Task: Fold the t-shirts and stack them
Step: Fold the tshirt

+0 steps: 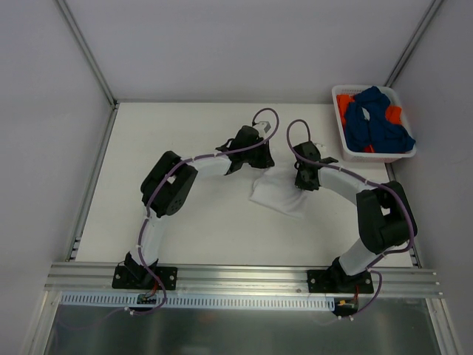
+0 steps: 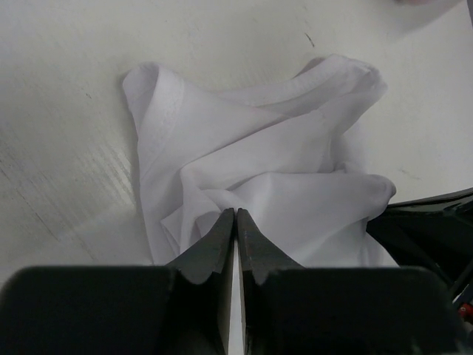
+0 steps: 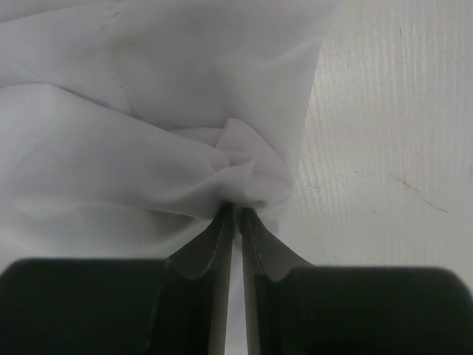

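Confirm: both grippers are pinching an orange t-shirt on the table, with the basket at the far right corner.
Wrong colour: the t-shirt pinched by the left gripper and right gripper is white, as both wrist views show. The rest stands.

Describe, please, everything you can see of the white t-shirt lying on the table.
The white t-shirt is thin, soft, plain cloth, nearly the colour of the table. It lies crumpled and unfolded in a bunched heap mid-table, between the two arms, with a stitched hem showing along one edge. The left pincer and the right pincer are each closed on a pinch of its fabric, and folds pucker toward their tips. Nothing else touches it.
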`<state>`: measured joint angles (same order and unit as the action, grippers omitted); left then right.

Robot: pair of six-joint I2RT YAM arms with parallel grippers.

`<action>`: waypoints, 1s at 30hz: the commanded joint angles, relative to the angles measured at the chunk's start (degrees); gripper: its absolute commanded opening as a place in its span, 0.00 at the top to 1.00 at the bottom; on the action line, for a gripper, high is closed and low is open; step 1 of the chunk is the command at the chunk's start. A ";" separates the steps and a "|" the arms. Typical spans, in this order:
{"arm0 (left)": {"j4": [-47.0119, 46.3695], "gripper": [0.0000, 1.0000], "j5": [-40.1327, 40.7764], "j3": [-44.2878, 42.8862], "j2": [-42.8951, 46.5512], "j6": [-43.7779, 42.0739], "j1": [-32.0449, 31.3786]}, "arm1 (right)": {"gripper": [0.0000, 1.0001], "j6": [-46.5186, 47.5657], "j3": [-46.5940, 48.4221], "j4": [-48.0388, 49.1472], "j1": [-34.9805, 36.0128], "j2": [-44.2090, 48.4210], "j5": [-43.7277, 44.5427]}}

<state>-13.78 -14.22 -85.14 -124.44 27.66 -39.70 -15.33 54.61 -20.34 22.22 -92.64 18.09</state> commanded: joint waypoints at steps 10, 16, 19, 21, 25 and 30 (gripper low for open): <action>0.77 0.98 3.32 -1.61 1.48 -1.12 -0.11 | 0.88 1.36 3.31 -1.89 -0.33 5.53 2.74; 0.95 0.98 6.57 -0.64 4.12 -2.08 -0.02 | 0.88 3.03 5.68 -4.62 -0.42 9.76 5.55; 1.21 0.98 7.36 -1.42 4.30 -2.35 0.06 | 0.87 3.90 7.08 -5.06 -0.42 10.81 6.26; 1.47 0.98 8.58 -2.39 3.95 -2.44 0.15 | 0.87 4.26 7.88 -5.41 -0.51 10.46 6.52; 1.74 0.98 10.00 -3.45 3.59 -1.56 0.77 | 0.87 4.96 9.11 -5.50 -0.95 8.89 6.79; 1.48 0.98 10.88 -4.24 4.12 -0.77 1.56 | 0.87 5.40 10.52 -5.33 -1.39 5.29 6.61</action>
<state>-11.62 -5.41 -86.89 -124.40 26.59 -39.22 -11.31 62.43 -24.36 21.39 -85.14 23.59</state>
